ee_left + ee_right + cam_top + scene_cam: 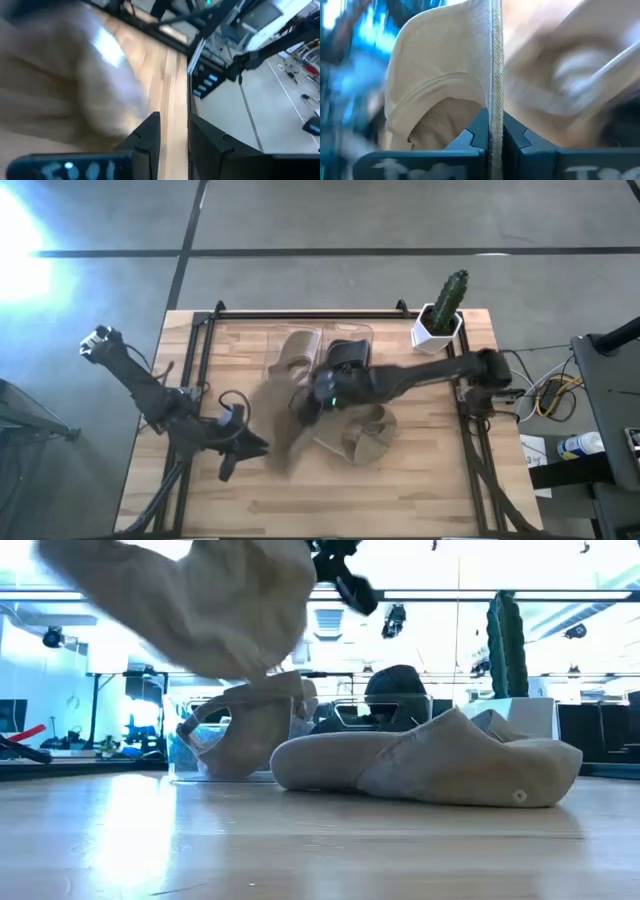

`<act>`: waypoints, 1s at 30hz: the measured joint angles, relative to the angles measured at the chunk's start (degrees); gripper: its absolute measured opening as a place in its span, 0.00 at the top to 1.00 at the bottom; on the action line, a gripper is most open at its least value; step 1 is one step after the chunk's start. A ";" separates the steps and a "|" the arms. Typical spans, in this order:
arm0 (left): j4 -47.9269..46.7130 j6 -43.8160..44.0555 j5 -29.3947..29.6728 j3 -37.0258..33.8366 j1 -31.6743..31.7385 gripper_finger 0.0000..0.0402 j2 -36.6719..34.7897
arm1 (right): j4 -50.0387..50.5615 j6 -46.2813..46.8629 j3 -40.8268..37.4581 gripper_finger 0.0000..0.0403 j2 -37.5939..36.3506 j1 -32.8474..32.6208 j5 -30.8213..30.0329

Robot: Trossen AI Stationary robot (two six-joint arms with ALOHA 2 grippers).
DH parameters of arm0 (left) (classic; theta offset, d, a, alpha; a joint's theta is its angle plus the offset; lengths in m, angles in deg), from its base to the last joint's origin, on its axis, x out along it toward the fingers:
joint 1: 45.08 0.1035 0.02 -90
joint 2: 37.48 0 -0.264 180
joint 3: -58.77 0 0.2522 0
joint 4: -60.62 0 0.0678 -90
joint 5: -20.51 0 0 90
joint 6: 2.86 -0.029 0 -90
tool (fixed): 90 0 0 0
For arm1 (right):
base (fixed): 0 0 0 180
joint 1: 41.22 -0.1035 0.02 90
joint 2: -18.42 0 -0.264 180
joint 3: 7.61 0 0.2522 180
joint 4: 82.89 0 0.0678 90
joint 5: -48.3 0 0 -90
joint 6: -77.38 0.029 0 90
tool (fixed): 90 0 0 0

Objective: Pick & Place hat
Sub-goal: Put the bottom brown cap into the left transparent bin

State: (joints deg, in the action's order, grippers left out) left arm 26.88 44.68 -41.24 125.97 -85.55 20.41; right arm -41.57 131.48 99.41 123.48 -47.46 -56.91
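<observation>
My right gripper [318, 395] is shut on a tan cap [280, 428] over the table's middle. The cap is lifted and also shows in the low view [190, 600] and in the right wrist view [435, 85]. A second tan cap [360, 435] lies on the table just right of it, resting on its brim and crown [430, 765]. My left gripper [243, 448] is open and empty at the table's left, close beside the lifted cap, which fills part of the left wrist view [65, 85]. My right gripper pinches the tan cap's brim edge [495, 95] between its two fingers, the thin edge running straight through the shut jaws. The cap hangs from the fingers, lifted clear of the table [200, 620], its crown toward the table's left.
Two clear containers side by side at the table's far middle hold another tan cap [250, 730] and a black cap [347, 355], one in each. A cactus in a white pot [440, 315] stands at the far right corner. Bare wood lies along the table's near edge [330, 500].
</observation>
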 joint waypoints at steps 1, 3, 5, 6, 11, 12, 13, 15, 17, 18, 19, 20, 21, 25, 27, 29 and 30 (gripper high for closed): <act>-0.02 -0.96 0.73 0.40 -0.01 0.77 -0.21 | -0.15 1.35 0.01 0.97 -1.04 0.92 -3.79; -0.03 -2.47 2.56 0.86 -0.02 0.77 -0.54 | -1.02 3.43 0.05 0.97 -2.35 3.02 -10.81; -0.37 -3.17 4.00 0.78 -0.02 0.77 -0.69 | -2.91 4.04 0.03 0.97 -2.56 5.51 -14.71; -0.43 -3.43 4.44 0.70 -0.02 0.77 -0.72 | -4.12 4.04 -0.01 0.97 -2.54 6.92 -14.70; -1.38 -3.92 5.40 0.62 0.03 0.77 -0.61 | -5.85 6.27 0.03 0.97 1.60 12.16 -13.53; -1.60 -3.92 5.40 0.62 0.03 0.77 -0.61 | -5.50 7.07 0.02 0.97 2.84 12.82 -12.88; -1.74 -3.92 5.40 0.57 0.03 0.77 -0.61 | -4.83 7.96 -0.06 0.97 4.21 13.35 -11.97; -2.00 -3.85 5.40 0.56 0.03 0.77 -0.61 | -4.70 10.39 -0.06 0.97 7.08 13.98 -9.44; -2.15 -3.75 5.42 0.54 0.03 0.77 -0.61 | -5.22 13.44 0.01 0.97 9.96 14.23 -4.74; -2.27 -3.73 5.49 0.54 0.03 0.77 -0.61 | -5.20 14.79 0.39 0.97 11.49 14.23 -2.57; -2.73 -3.72 5.64 0.52 0.03 0.77 -0.61 | -4.97 15.77 0.95 0.97 12.97 14.15 -1.28; -3.06 -3.63 5.76 0.46 0.03 0.77 -0.61 | -4.16 16.52 1.82 0.97 14.46 13.75 -0.99; -3.17 -3.51 5.77 0.41 0.03 0.77 -0.61 | -2.70 17.25 2.98 0.97 15.73 13.33 -1.06; -3.38 -2.77 5.77 -0.17 0.03 0.77 -0.61 | 6.92 16.97 10.09 0.97 19.98 11.64 -2.98; -3.64 -2.57 5.77 -0.29 0.03 0.77 -0.61 | 12.44 14.78 14.25 0.95 21.83 10.94 -5.97; -4.21 -2.55 5.77 -0.29 0.03 0.77 -0.61 | 18.46 11.37 18.61 0.92 23.31 10.43 -9.71; -4.38 -2.55 5.81 -0.29 0.03 0.77 -0.61 | 21.52 9.33 20.86 0.90 23.95 10.21 -11.73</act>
State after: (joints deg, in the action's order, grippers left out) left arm 22.50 42.13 -35.43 125.67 -85.53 19.80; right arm -20.05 140.81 120.27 147.43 -37.25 -68.63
